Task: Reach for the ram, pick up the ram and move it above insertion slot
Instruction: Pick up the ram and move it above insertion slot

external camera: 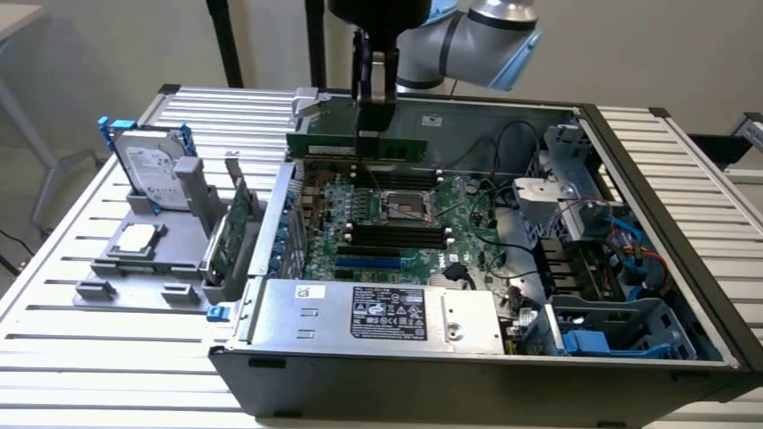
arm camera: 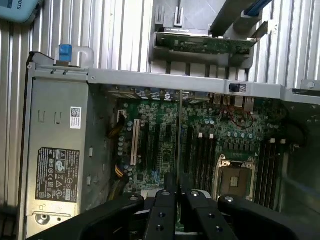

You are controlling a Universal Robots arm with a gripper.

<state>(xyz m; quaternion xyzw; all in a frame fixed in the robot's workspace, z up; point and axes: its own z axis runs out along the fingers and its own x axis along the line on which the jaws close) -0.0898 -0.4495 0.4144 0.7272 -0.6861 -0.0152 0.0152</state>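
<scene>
The ram (external camera: 356,146), a long thin green stick, hangs level above the back part of the motherboard (external camera: 394,210) inside the open computer case. My gripper (external camera: 372,125) comes down from above and is shut on the ram's middle, so the stick pokes out on both sides of the fingers. In the wrist view the two dark fingers (arm camera: 164,210) sit close together, with the ram (arm camera: 179,135) edge-on as a thin line between them. Dark memory slots (external camera: 388,235) lie on the board beside the processor socket (external camera: 403,206), below and in front of the held stick.
A power supply (external camera: 370,313) fills the case's front. Cables and a blue drive cage (external camera: 608,335) crowd the exterior view's right. Outside the case on the exterior view's left, a grey fixture (external camera: 131,259) holds a hard drive (external camera: 155,165) and a larger green card (external camera: 232,228).
</scene>
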